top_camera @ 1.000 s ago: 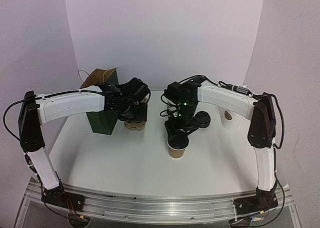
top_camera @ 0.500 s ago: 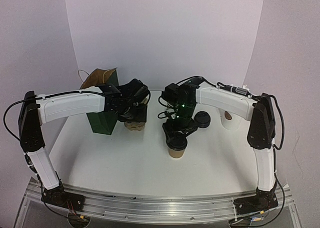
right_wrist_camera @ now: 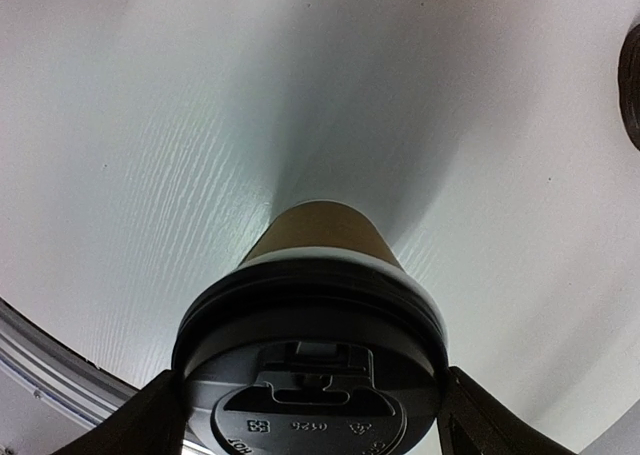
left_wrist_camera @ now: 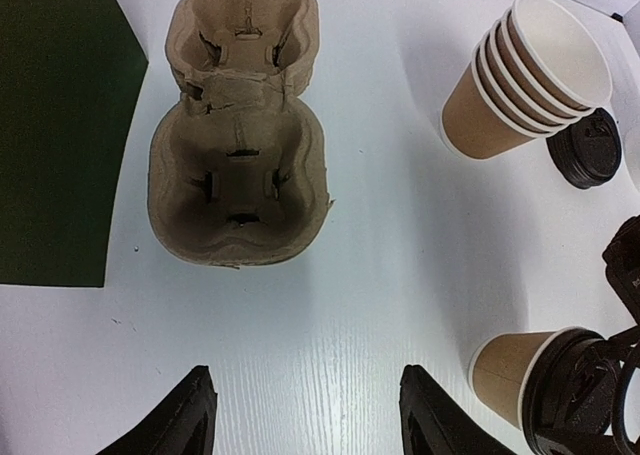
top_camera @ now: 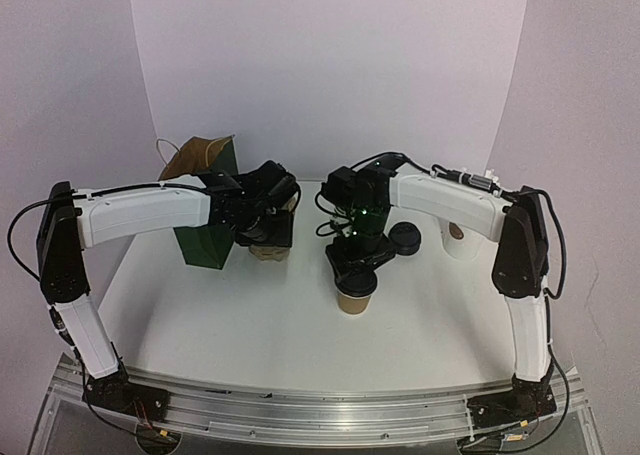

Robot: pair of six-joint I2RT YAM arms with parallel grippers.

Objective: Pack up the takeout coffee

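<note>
Overhead, a white table carries everything, with two arms reaching in from its near edge. The left gripper hovers with its fingers partly spread apart and holds nothing, above bare table near the carrier. The right gripper points down at mid-table. Its fingers press on opposite sides of a black lid that sits on the brown cup.

The step in hand looks like seating that lid. To do it well, the push should go straight down and evenly. That way the rim snaps on all round without tipping the cup or crushing its thin paper wall. The free gripper could steady the cup.

A dark green bag stands at the left rear, its inside hidden. Beside it, the pulp carrier has both wells empty. A stack of nested cups shows an empty white interior, with a spare lid just beside it. What the cup holds is hidden under its lid.
</note>
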